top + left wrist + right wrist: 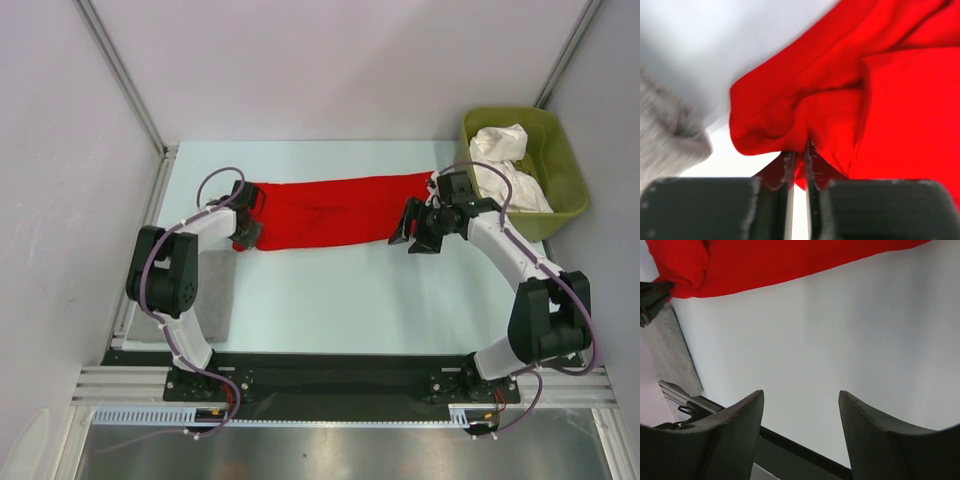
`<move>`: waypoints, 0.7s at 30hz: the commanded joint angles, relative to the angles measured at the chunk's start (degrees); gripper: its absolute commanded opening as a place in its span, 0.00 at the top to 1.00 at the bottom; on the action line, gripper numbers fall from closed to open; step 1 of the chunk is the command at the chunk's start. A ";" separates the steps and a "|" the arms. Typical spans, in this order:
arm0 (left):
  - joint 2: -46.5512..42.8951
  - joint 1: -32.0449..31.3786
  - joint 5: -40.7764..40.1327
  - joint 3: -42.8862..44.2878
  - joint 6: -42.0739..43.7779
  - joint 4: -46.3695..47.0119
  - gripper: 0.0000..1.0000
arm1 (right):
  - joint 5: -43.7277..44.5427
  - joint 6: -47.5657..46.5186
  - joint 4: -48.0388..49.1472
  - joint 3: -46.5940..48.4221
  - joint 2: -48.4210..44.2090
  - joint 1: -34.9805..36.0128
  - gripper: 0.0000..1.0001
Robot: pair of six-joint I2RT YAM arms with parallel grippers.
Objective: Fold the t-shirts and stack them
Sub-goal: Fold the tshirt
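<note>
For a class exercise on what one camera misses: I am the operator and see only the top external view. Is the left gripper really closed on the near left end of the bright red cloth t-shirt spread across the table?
Observer: Yes. The left wrist view shows the left gripper with its fingers almost together, pinching a fold of the bright red cloth t-shirt.
Operator: Does the right gripper hold the other end?
Observer: No. In the right wrist view the right gripper is open. Only bare white table shows between its fingers, and the shirt lies beyond them.
</note>
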 commanded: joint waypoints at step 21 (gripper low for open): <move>19.64 15.45 -9.99 35.89 31.10 5.75 0.89 | 10.35 -10.20 7.20 49.17 44.90 -5.28 0.34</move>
